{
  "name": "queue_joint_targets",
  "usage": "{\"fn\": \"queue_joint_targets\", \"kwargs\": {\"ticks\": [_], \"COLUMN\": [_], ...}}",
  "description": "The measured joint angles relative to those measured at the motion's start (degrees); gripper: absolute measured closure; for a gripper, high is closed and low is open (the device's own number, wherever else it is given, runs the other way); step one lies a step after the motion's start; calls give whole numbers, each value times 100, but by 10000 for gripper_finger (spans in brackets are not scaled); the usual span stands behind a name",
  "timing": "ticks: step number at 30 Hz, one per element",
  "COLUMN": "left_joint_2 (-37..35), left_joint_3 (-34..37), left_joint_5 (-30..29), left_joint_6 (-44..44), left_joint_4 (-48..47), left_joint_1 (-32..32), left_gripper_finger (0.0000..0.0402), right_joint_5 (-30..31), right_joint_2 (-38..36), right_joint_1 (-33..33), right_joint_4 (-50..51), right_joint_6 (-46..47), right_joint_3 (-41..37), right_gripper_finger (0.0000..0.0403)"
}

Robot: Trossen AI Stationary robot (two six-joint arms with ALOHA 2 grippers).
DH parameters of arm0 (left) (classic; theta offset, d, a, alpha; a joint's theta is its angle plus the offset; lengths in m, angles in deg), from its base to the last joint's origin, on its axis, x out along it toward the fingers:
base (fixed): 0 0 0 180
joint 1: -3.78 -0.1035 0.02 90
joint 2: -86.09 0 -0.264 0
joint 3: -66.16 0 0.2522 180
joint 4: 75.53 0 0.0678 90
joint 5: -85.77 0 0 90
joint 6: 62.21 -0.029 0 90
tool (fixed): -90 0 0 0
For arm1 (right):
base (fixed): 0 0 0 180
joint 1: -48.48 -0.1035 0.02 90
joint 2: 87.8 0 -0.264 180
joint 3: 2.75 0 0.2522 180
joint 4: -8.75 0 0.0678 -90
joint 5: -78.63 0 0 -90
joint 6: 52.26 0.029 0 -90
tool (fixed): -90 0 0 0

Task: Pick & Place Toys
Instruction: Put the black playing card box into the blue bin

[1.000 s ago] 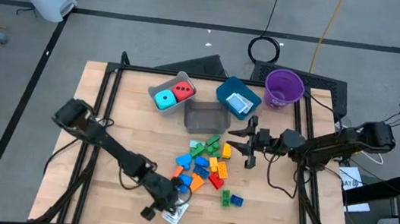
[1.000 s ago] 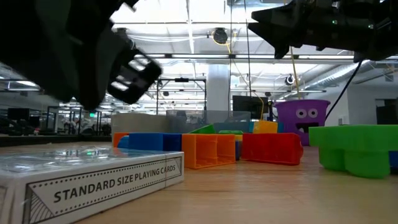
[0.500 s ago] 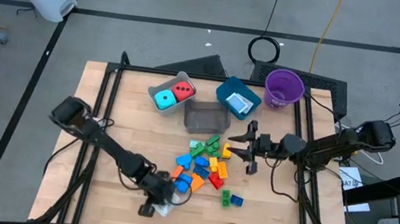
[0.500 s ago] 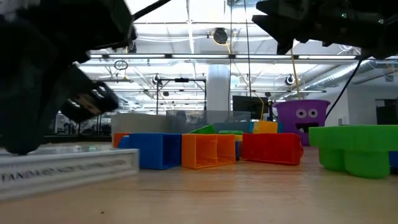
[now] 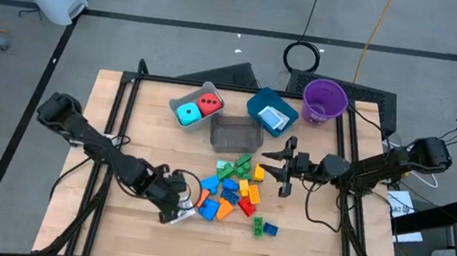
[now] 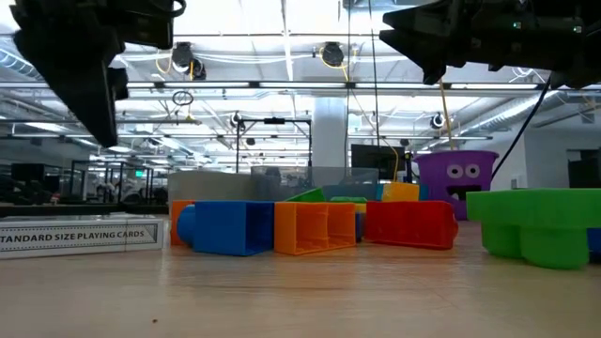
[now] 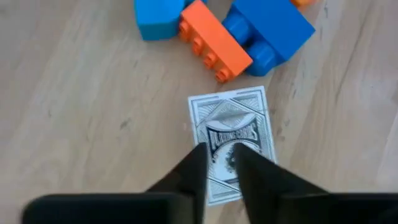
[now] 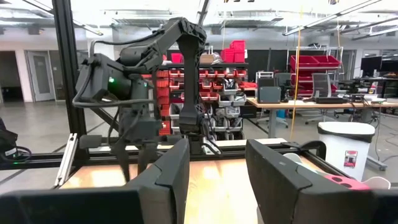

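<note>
Wooden tabletop (image 5: 143, 109) lies under us, with a workshop hall behind it. Our left gripper (image 7: 219, 163) hovers right over the card box (image 7: 233, 143), which lies flat on the wood beside the bricks; its fingers (image 7: 191, 171) stand a narrow slit apart, and we judge the box not gripped. Our right gripper (image 5: 279, 174) waits in the air just beside the brick pile (image 5: 234, 192), its fingers (image 8: 168, 177) parted with nothing between them.

Done, as we judge: the cyan cube (image 5: 186, 114) and red cube (image 5: 209, 104) sit in the grey bin (image 5: 182, 98), and one card pack (image 5: 274, 119) lies in the teal bin (image 5: 258, 103). The dark bin (image 5: 235, 134) looks empty.

Left: one card box and roughly fifteen loose bricks, too crowded for an exact count, including a green-and-blue pair (image 5: 264, 229) apart from the pile. We count three bins, one purple cup (image 5: 325, 99), two cubes and two card items.
</note>
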Motion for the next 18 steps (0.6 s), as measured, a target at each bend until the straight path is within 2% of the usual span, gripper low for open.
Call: {"fn": "queue_joint_targets", "kwargs": {"ticks": [5,11,13,18], "left_joint_2": [164,568,688,957], "left_joint_3": [0,0,2,0], "left_joint_5": [37,344,450,498], "left_joint_6": [715,665,466,508], "left_joint_4": [5,122,255,540], "left_joint_1": [4,52,51,87], "left_gripper_finger": [180,25,10,49], "right_joint_5": [-22,-24,-26,-26], "right_joint_2": [0,0,0,0], "right_joint_1": [0,0,0,0], "right_joint_4": [0,2,2,2], "right_joint_6": [39,44,44,44], "right_joint_3": [0,0,0,0], "right_gripper_finger": [273,273,273,273]}}
